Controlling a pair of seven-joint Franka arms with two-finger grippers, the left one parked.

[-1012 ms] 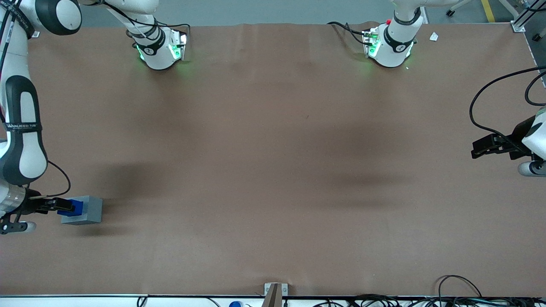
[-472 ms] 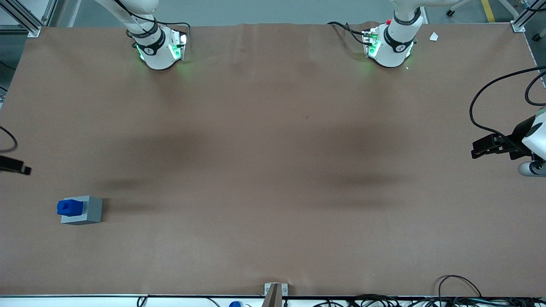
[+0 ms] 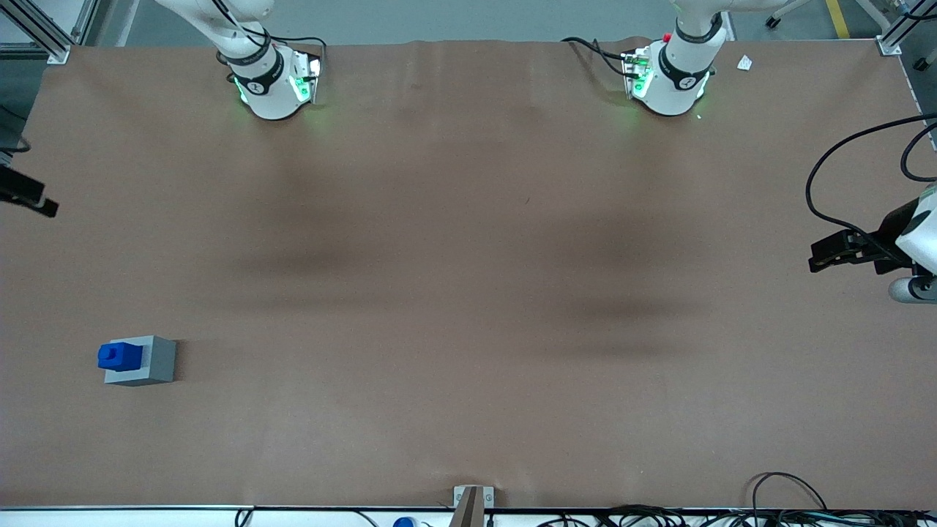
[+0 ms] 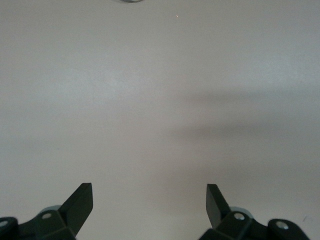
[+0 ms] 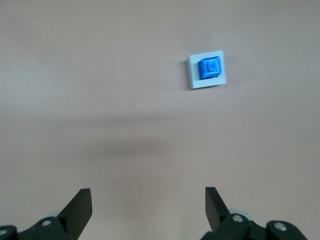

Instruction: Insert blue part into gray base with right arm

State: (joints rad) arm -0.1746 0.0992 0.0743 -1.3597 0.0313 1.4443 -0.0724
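One blue part (image 3: 119, 356) sits in the gray base (image 3: 150, 361) near the working arm's end of the table, the gripper (image 5: 148, 200) high above it, spread wide and empty, so a half-seated part might tilt if bumped.

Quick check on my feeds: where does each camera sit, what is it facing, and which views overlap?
Front view: high over the table, facing both arm bases; the tool sits at the working arm's edge.
Right wrist view: on the working arm, looking down between open fingers at the blue part seated in the gray base.
Left wrist view: parked arm's fingers above bare table.
Shared: front and right wrist both show part and base.
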